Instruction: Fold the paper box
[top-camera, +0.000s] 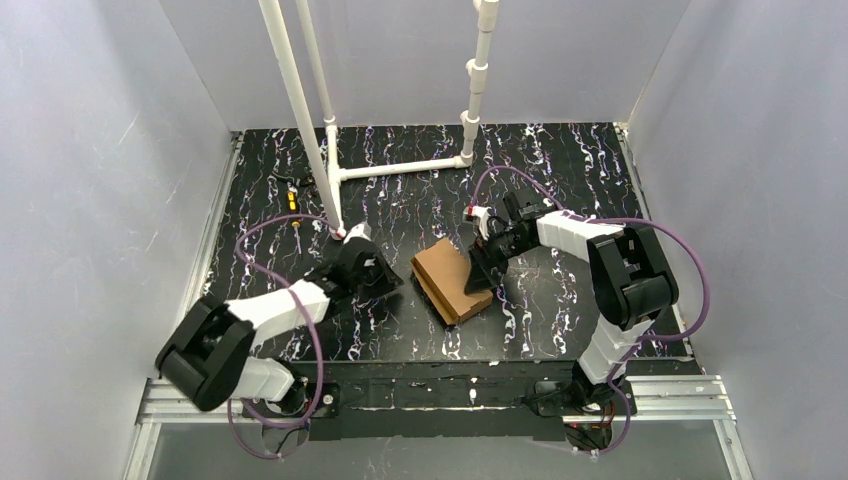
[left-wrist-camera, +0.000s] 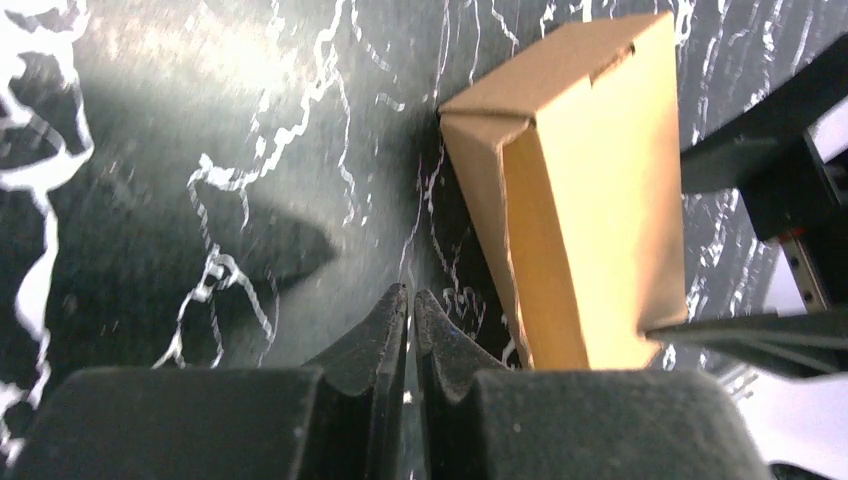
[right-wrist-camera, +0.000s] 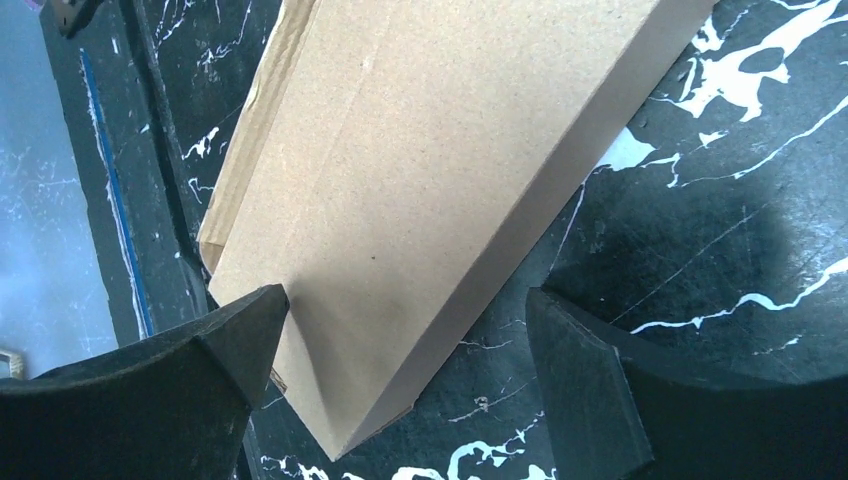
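Observation:
The paper box (top-camera: 452, 280) is a closed small brown cardboard carton lying on the black marbled table at its middle. It also shows in the left wrist view (left-wrist-camera: 580, 190) and the right wrist view (right-wrist-camera: 430, 190). My left gripper (top-camera: 385, 277) is shut and empty, moving just left of the box; its fingertips (left-wrist-camera: 398, 305) meet beside the box's near corner. My right gripper (top-camera: 485, 272) is open at the box's right edge. One of its fingers (right-wrist-camera: 240, 335) lies over the box top and the other finger (right-wrist-camera: 570, 345) stands over the bare table, beyond the box's long edge.
A white pipe frame (top-camera: 400, 168) stands on the table's far half, with an upright post (top-camera: 300, 110) close behind my left arm. Small dark and yellow bits (top-camera: 291, 198) lie at the far left. Grey walls enclose the table on three sides.

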